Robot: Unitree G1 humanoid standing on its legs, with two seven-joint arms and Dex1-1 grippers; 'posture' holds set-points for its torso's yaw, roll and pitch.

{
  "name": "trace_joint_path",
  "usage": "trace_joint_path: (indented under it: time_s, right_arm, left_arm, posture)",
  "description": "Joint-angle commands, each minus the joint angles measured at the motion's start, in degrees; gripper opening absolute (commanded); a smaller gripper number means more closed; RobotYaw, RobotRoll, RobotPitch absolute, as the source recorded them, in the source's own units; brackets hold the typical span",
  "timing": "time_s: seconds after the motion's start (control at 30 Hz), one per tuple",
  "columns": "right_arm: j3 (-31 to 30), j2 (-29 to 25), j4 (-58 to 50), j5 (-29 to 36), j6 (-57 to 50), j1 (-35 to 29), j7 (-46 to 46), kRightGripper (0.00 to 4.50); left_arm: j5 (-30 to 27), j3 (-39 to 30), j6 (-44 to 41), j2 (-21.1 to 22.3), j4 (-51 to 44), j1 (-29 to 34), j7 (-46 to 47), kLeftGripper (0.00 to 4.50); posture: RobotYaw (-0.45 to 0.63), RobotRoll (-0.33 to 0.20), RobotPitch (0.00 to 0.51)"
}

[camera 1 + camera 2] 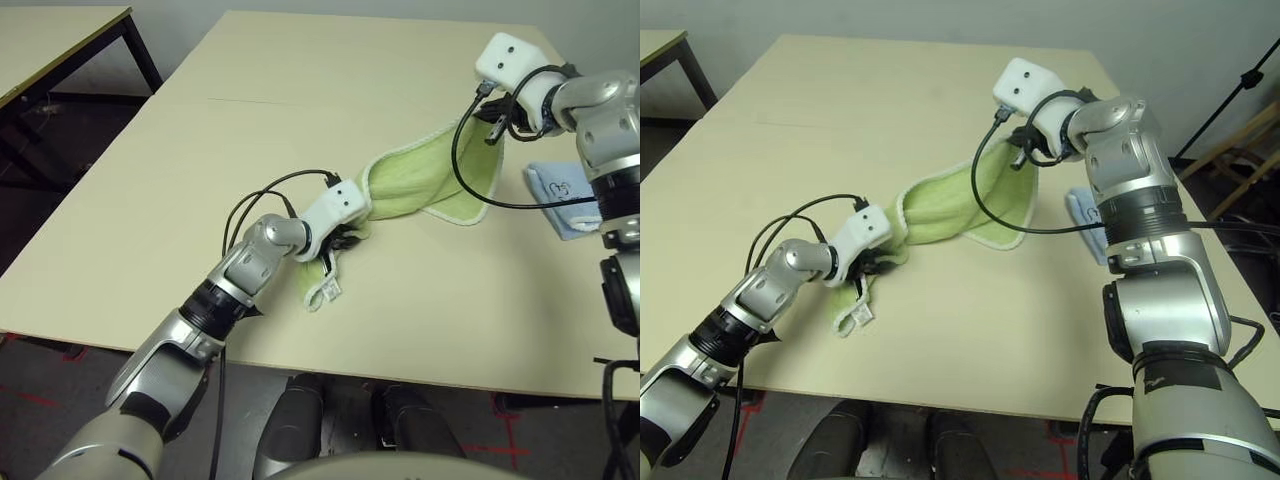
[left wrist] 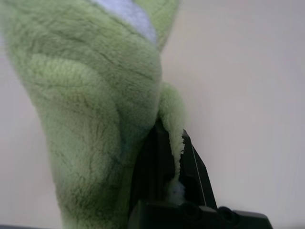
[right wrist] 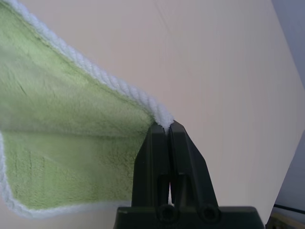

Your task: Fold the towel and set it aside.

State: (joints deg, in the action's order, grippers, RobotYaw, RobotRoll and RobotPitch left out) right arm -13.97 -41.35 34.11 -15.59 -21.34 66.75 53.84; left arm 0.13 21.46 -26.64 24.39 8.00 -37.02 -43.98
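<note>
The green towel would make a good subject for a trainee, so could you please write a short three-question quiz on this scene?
1. Which part of the green towel is pinched by the right gripper: a corner or the middle?
2. True or false: the left gripper is clear of the towel.
3. Fill in the blank: the folded cloth lying on the table is light ____.

Key: 1. a corner; 2. false, its fingers are closed on the towel; 3. blue.

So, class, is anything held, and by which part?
Yes: the green towel, by a white-edged corner in the right gripper and a bunched fold in the left.
</note>
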Motion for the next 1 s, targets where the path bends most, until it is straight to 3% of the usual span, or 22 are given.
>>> trace_joint_path:
  time_s: [0.03, 0.3, 0.43, 0.47, 0.63, 0.7, 1.0]
  right_arm:
    - [0.9, -1.5, -0.5, 0.4, -0.3, -0.9, 0.9, 0.0]
    - [1.6, -6.2, -1.4, 0.3, -1.0, -3.1, 2.7, 0.0]
    - [1.9, -8.8, -1.6, 0.1, -1.2, -3.9, 3.8, 0.0]
    - [1.9, -9.4, -1.6, 0.0, -1.0, -3.9, 4.1, 0.0]
    - [1.9, -10.2, -1.9, 0.0, -1.1, -3.8, 4.2, 0.0]
    - [1.9, -9.9, -3.0, 0.3, -1.6, -4.3, 4.4, 0.0]
    - [2.0, -9.2, -6.0, 0.8, -2.8, -5.5, 5.3, 0.0]
  left_arm:
    - [-10.2, -8.2, -9.0, -4.2, -5.2, 0.2, -1.0, 0.02]
    - [-32.1, -26.2, -31.3, -7.5, -12.8, 0.6, -0.3, 0.02]
    - [-39.0, -34.4, -37.9, -9.1, -11.1, -0.7, 4.3, 0.02]
    - [-39.1, -35.3, -38.1, -8.9, -10.2, -0.7, 5.6, 0.02]
    - [-36.4, -32.7, -35.2, -6.0, -7.2, 2.5, 6.9, 1.47]
    - [-35.2, -31.4, -33.9, -5.3, -6.3, 3.9, 7.2, 1.83]
    - [-27.7, -25.8, -25.2, 1.4, -0.9, 8.2, 6.1, 1.85]
  posture:
    - [0.11, 0.0, 0.161]
    - [0.11, 0.0, 0.15]
    - [0.11, 0.0, 0.142]
    - [0.11, 0.0, 0.141]
    - [0.1, 0.0, 0.132]
    - [0.1, 0.0, 0.13]
    - [0.1, 0.0, 0.13]
